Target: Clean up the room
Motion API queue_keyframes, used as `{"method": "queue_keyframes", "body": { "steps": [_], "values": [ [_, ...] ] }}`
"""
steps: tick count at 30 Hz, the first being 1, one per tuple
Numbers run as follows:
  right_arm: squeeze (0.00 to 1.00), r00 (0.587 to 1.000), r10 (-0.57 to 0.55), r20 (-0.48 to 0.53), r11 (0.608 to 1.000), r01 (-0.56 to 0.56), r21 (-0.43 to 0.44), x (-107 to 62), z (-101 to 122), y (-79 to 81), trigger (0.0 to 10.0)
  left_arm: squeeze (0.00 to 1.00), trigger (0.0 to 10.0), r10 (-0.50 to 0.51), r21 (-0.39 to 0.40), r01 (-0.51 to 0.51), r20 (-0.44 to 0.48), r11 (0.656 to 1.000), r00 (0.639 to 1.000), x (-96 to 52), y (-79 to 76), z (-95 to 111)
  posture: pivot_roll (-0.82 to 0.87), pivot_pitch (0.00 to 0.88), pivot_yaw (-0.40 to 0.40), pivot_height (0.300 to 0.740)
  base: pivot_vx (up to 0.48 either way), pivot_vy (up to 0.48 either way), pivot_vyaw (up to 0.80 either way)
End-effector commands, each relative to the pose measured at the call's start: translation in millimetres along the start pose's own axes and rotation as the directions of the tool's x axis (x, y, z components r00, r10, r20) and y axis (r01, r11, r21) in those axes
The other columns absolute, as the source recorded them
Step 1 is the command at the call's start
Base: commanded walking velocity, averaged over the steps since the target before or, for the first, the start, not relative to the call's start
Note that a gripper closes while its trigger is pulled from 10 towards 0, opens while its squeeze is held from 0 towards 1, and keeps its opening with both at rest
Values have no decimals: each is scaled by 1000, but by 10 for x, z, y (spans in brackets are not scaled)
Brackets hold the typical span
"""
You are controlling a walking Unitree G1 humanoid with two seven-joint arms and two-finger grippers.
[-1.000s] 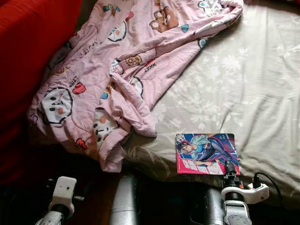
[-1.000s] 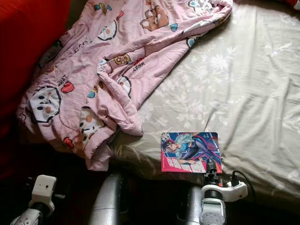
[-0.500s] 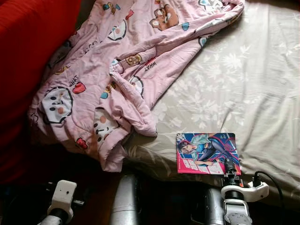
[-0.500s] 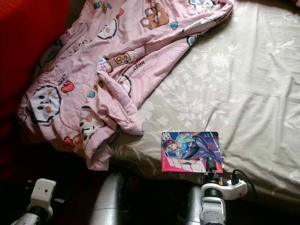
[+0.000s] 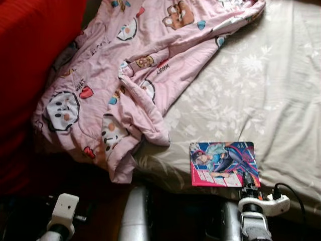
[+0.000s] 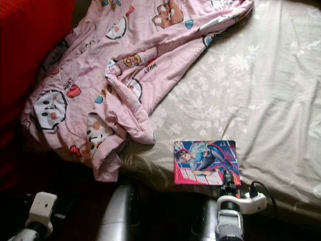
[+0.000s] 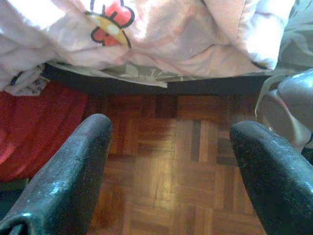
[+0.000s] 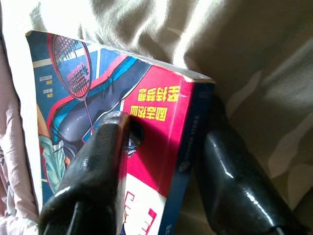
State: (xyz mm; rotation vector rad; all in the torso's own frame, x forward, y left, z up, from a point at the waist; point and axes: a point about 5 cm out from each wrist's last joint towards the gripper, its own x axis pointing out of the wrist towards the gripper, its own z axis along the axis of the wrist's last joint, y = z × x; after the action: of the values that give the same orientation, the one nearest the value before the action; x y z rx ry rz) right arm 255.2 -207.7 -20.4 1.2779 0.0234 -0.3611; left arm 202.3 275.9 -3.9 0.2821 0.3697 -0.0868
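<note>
A comic book (image 5: 223,163) with a pink and blue cover lies on the beige floral bed sheet (image 5: 271,90), near the bed's front edge. My right gripper (image 8: 164,115) is open around the book's near corner, with one finger (image 8: 98,156) on the cover and the other (image 8: 234,171) against the spine and sheet. In the left eye view this gripper (image 5: 247,179) touches the book's lower right corner. A crumpled pink cartoon blanket (image 5: 130,75) spreads over the bed's left part and hangs off the edge. My left gripper (image 7: 171,127) is open, high over the parquet floor beside the bed.
A red fabric mass (image 5: 30,60) fills the left side next to the blanket. Dark wooden parquet (image 7: 166,166) runs under the bed's edge. The right half of the sheet is bare and wrinkled.
The whole picture has shifted a little, so the camera moved. My left wrist sits slightly lower in view. The right gripper stays at the book's corner.
</note>
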Motion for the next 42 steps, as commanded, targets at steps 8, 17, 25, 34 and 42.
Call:
{"method": "queue_keyframes", "body": {
  "steps": [8,17,25,34,42],
  "values": [
    [0,997,-54,-61,998,55,23,-184,-233,-157,0,0,10000,9,-3,-10,-101,1000,995,13,-3,-170,170,343,171,608,0,0,0],
    [0,992,-129,-12,992,129,6,-272,-125,-296,0,0,10000,8,-10,-9,-84,1000,996,155,-103,-89,125,288,145,608,0,0,0],
    [0,981,-183,56,983,185,-22,-334,-9,-373,0,0,10000,13,-17,-14,-59,1000,998,219,-153,-27,86,245,125,608,0,0,0],
    [0,975,-176,138,980,187,-74,-274,161,-291,0,0,10000,39,-27,-40,-17,999,999,285,-137,84,78,228,99,608,0,0,0],
    [0,986,-68,153,985,91,-145,-164,207,-65,0,0,10000,41,-35,-41,-14,999,999,299,-223,83,67,221,88,608,0,0,0]
  ]
}}
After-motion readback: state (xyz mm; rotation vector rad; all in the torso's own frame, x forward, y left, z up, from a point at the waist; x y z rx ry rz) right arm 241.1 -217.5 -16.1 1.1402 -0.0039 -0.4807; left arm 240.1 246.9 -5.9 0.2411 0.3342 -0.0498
